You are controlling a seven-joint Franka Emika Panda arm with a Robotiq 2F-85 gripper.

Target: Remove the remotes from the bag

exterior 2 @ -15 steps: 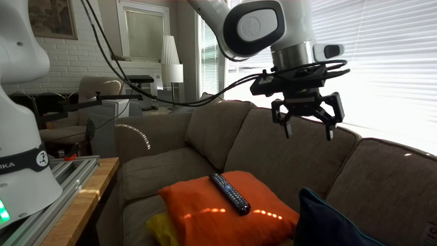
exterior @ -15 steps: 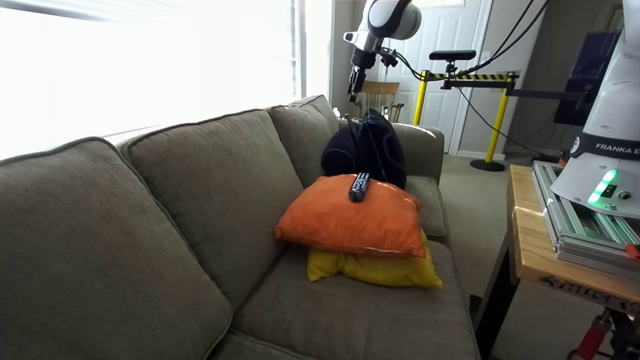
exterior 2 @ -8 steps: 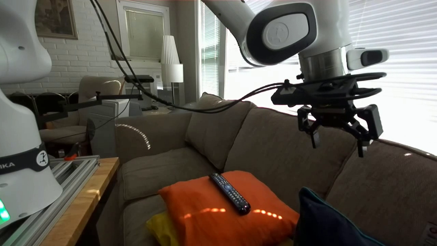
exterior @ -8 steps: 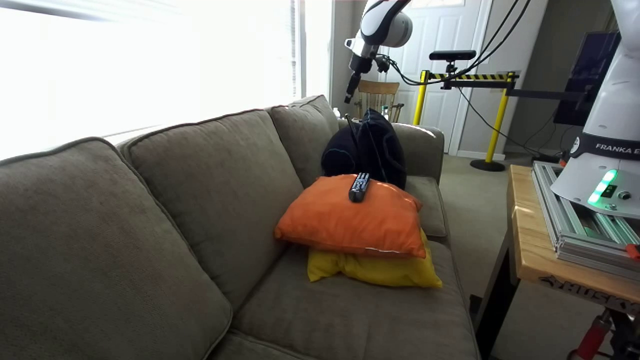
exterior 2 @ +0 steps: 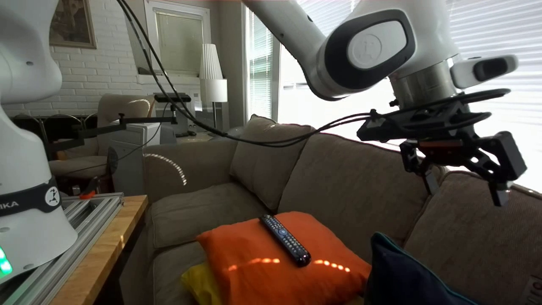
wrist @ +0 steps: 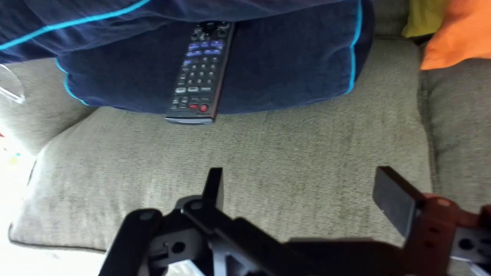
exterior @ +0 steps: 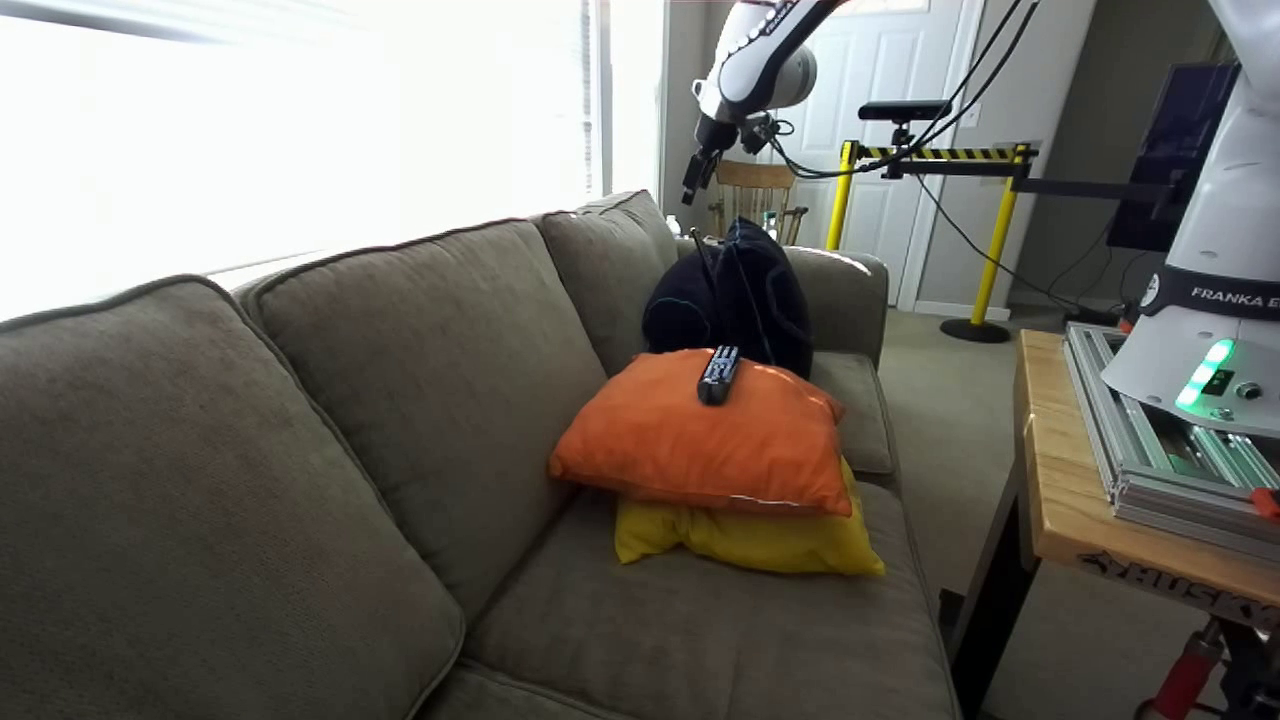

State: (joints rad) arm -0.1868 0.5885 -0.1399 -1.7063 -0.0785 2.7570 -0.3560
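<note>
Wrist view, and there's one remote (wrist: 199, 73) tucked in the dark navy bag (wrist: 291, 65), buttons up to us, its red-button end poking out past the bag's edge! The other end? Under a plump fold (wrist: 230, 9) of the same cloth, and that fold sits squarely in the way. Now the pincer (wrist: 303, 184): fingers (wrist: 395, 203) spread wide, the sofa (wrist: 126, 165) showing between them, well apart from the remote.

Neighbours next, in both exterior views: an orange pillow (exterior: 690, 440) just beside the bag, lying on a yellow pillow (exterior: 740, 540) whose corner, in an exterior view, comes close to the sofa's front edge. And up on the orange one, a second remote (exterior 2: 284, 239), out in the open, running in an exterior view from the pillow's far edge toward its middle! The bag itself is down toward the armrest (exterior: 845, 300), cables (exterior 2: 273, 145) droop from the arm (exterior 2: 368, 48), and a wooden table (exterior: 1070, 480) carries the robot's base (exterior: 1170, 345), just in from the edge facing the sofa. Farther back, a wooden chair (exterior: 757, 175) and yellow posts (exterior: 842, 200).

So, the count: two remotes, one bag, two pillows, one sofa, one table, one chair, two posts, one pincer.
</note>
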